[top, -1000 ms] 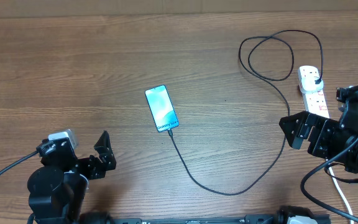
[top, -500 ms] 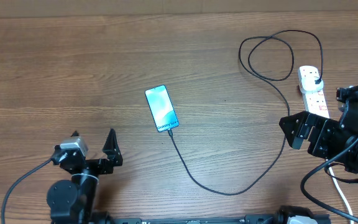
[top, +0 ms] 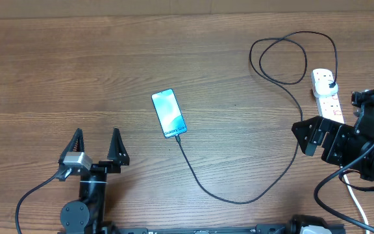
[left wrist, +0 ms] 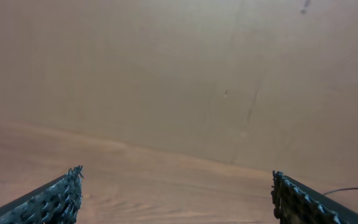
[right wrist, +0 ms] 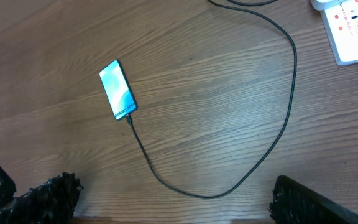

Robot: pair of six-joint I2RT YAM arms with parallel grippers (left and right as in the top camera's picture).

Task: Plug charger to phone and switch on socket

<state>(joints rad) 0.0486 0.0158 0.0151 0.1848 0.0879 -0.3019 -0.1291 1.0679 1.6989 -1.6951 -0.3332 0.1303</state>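
The phone (top: 168, 113) lies mid-desk (top: 76, 65), with the charger (top: 239, 200) tip at its lower end and the plug seated in the socket (top: 326, 96) at right. The left gripper (top: 97, 133) and right gripper (right wrist: 173, 182) both have their fingers apart and hold nothing.

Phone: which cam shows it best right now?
Right wrist: the phone is whole, unobstructed and largest there, with the charger meeting its lower end. Overhead shows it whole too, just smaller. Left wrist shows none of it.
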